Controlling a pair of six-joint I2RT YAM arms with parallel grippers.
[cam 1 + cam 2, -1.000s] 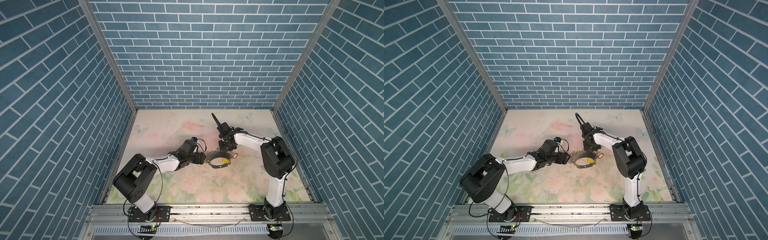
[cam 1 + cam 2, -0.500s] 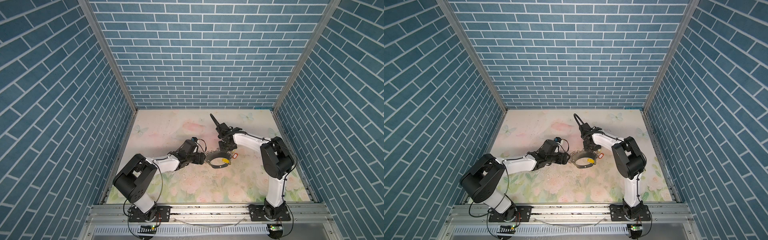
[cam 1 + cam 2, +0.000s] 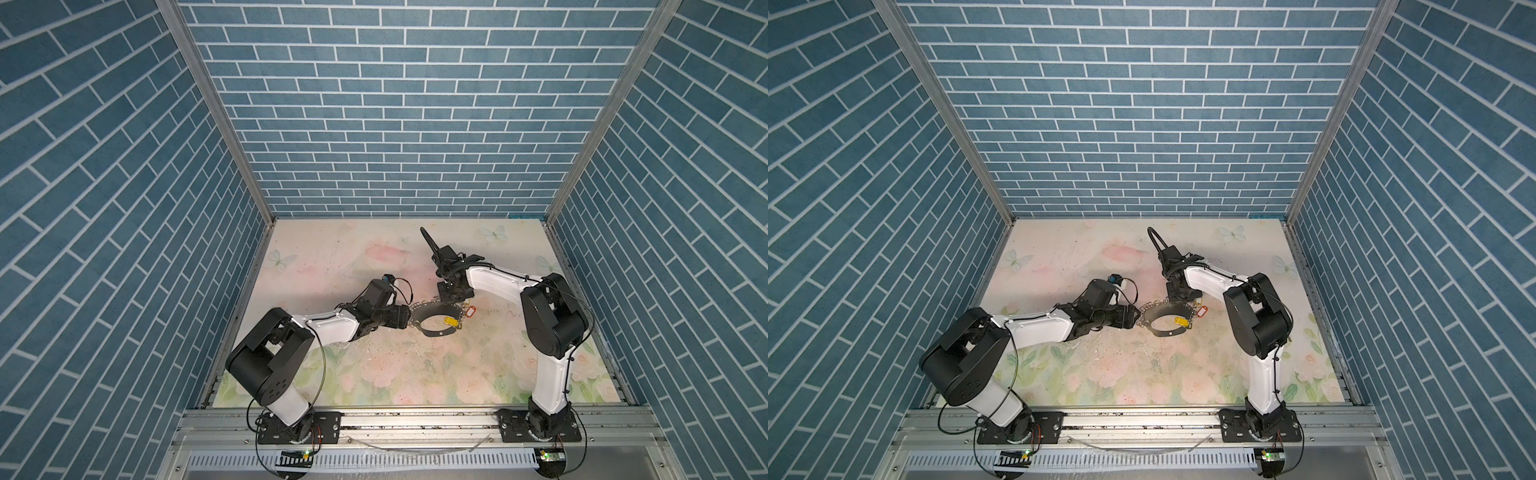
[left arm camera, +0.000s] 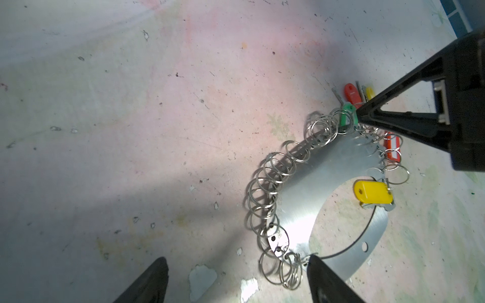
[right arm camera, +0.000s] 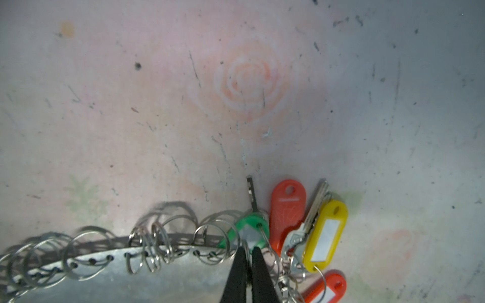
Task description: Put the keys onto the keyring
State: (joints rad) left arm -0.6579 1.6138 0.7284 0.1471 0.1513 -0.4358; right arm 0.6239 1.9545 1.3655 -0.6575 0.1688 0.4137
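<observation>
The keyring [image 4: 304,183] lies flat on the table [image 3: 374,257] at mid-frame in both top views, between the two arms. At the keyring's upper right edge there, the right end effector [image 5: 248,250] is pinched almost together at the green-tagged key [image 5: 249,228]. I cannot tell whether it has the tag or only its split ring. The left end effector [image 4: 236,262] stands wide, one finger [image 4: 322,278] just beside the keyring's rim, gripping nothing.

The risks, as I judge them: with the plate unheld, pulling the green-tagged key would drag the whole keyring. So thin a pinch may slip off. The crowded red-tagged key [image 5: 287,210] and yellow-tagged key [image 5: 325,233] could snag.
</observation>
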